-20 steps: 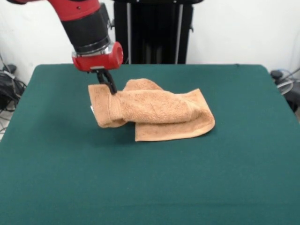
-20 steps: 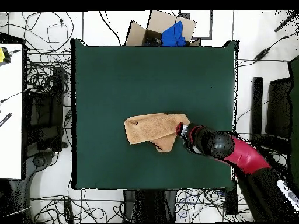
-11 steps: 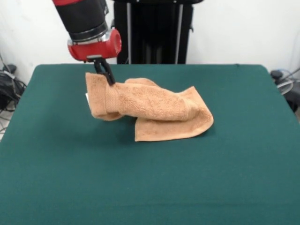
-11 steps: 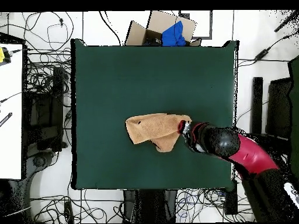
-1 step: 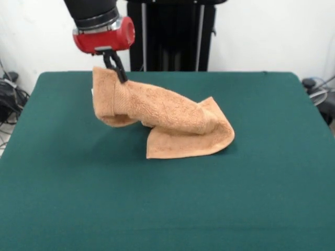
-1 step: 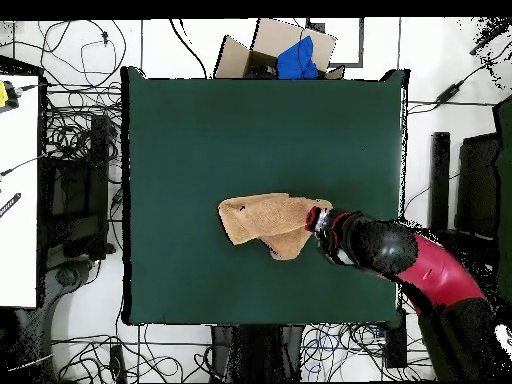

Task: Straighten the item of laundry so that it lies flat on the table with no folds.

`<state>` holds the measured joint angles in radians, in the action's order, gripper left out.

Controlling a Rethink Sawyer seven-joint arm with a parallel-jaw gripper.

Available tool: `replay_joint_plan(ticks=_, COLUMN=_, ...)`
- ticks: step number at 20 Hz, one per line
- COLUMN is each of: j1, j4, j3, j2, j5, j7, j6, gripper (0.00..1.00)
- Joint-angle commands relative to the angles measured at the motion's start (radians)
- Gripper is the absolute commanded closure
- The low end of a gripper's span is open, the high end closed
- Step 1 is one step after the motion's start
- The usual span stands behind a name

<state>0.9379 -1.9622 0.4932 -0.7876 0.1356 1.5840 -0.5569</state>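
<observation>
The item of laundry (image 5: 167, 112) is a light-orange terry towel, folded over itself. Its left end hangs lifted off the table (image 5: 167, 209) while its right part still rests on the green top. My gripper (image 5: 119, 76) is shut on the towel's upper left edge, its black fingers pinching the cloth below the red wrist. In the overhead view the towel (image 6: 265, 220) lies near the table's (image 6: 200, 130) middle, with my gripper (image 6: 318, 218) at its right end.
A cardboard box with blue cloth (image 6: 290, 55) sits beyond the table's top edge in the overhead view. Cables cover the floor on all sides. A white desk (image 6: 18, 190) stands at the left.
My gripper has risen in the front view, lifting the towel's held end higher. The towel's resting end has dragged a little toward the gripper.
</observation>
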Motion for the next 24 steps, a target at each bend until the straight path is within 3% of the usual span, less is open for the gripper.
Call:
replay_joint_plan(ticks=1, j1=-0.047, j4=-0.096, j3=0.041, j2=-0.135, j5=-0.080, j7=0.076, j6=-0.176, gripper=1.00)
replay_joint_plan(ticks=7, j1=-0.111, j4=-0.090, j3=0.006, j2=-0.248, j5=-0.121, j7=0.115, j6=-0.292, gripper=1.00)
replay_joint_plan(ticks=24, j1=-0.232, j4=-0.020, j3=-0.078, j2=-0.388, j5=-0.148, j7=0.189, j6=-0.487, gripper=1.00)
